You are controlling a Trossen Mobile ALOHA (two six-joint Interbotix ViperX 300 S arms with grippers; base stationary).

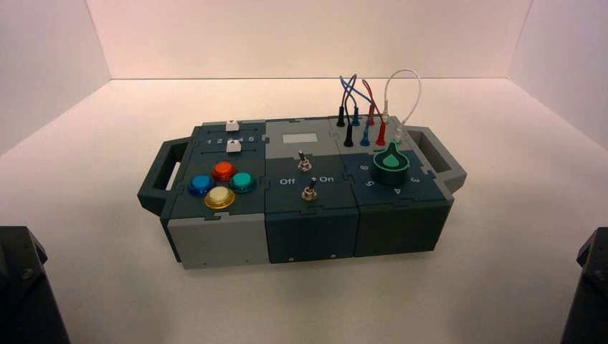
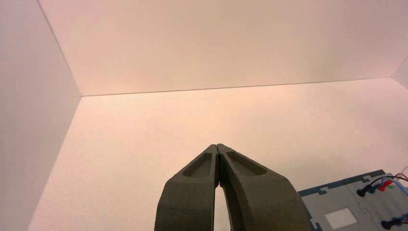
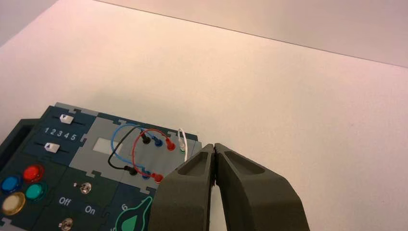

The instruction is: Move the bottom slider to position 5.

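Both of your arms sit parked at the near corners of the high view, well back from the box (image 1: 301, 193) and touching nothing. Your left pincer (image 2: 219, 149) is clenched, tips pressed together, raised over bare worktop (image 2: 192, 120) with only a corner of the box at the edge of its view. Your right pincer (image 3: 214, 148) is clenched too, hovering off the box's right end near the green dial (image 1: 391, 162) and the wires (image 3: 139, 149). The bottom slider (image 1: 233, 147) sits on the box's far left section, just behind the four coloured buttons (image 1: 221, 185). From the right wrist, its white knob (image 3: 51, 147) sits near the middle of its slot, well short of the 5 (image 3: 73, 137).
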